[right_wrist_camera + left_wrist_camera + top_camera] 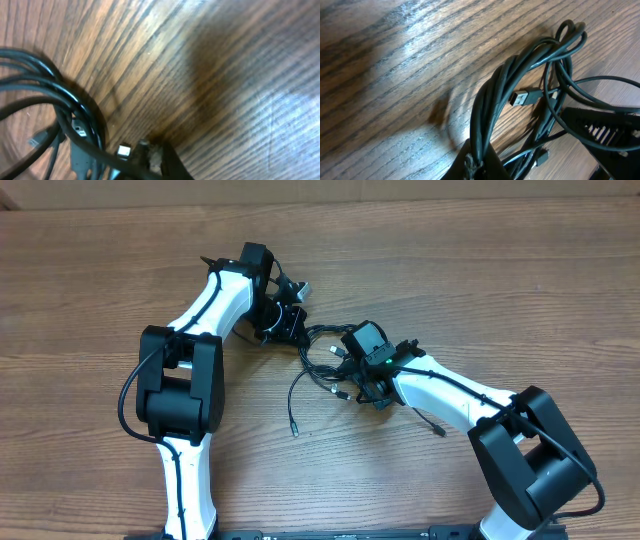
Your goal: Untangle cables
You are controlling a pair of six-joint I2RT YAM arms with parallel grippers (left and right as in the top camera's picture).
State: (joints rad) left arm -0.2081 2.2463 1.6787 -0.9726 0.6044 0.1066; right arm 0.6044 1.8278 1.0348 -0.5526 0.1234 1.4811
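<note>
Cables [325,365] block centre; table [480,270] free far side.

Two arms, the left arm [215,305] and right arm [450,395], share one surface [500,270]. One tangle of cables [325,365], strands too knotted to count.

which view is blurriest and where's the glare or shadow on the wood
Right wrist: softest overall, the cables at left look smeared, and a broad dark shadow crosses the middle of the table. Left wrist: sharper, the USB plug is crisp, with a pale sheen on the wood at upper centre and shadow at upper left. Overhead: evenly lit, in focus, no strong glare.
</note>
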